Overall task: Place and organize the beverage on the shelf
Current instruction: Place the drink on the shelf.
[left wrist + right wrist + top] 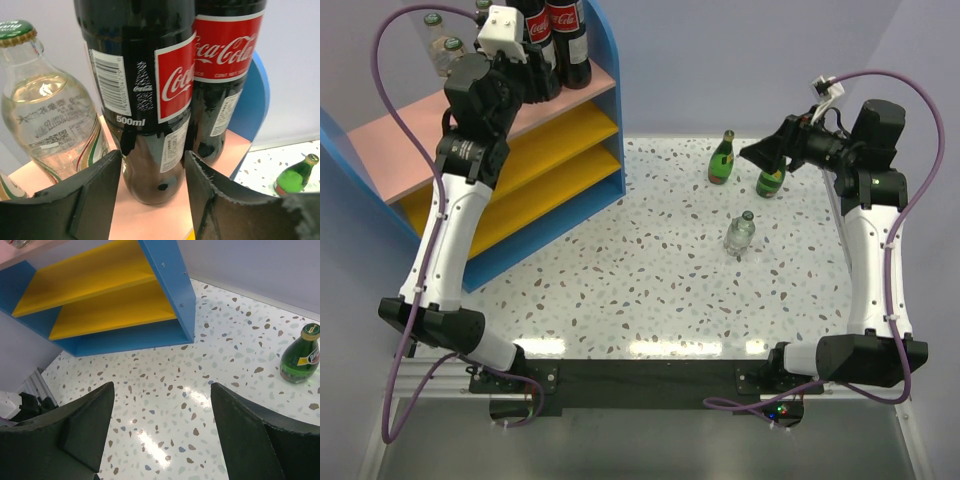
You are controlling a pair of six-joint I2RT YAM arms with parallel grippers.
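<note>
On the shelf's pink top board [420,150] two dark cola bottles [568,35] stand beside clear green-capped bottles [445,50]. My left gripper [542,82] is up there, open. In the left wrist view its fingertips [153,155] flank the base of the near cola bottle [145,90], which stands free on the pink board [160,220]. A second cola bottle [225,75] is behind it and a clear bottle [50,115] is to the left. My right gripper [765,152] hovers open and empty above the table, between two green glass bottles [722,160] [772,180]. One green bottle [300,357] shows right of its fingers [162,387].
A clear bottle [741,232] stands alone on the speckled table, nearer than the green ones. The shelf's two yellow boards [100,310] carry nothing in the parts that show. Its blue side panel [167,285] faces the table. A green bottle [296,175] shows far below the shelf edge.
</note>
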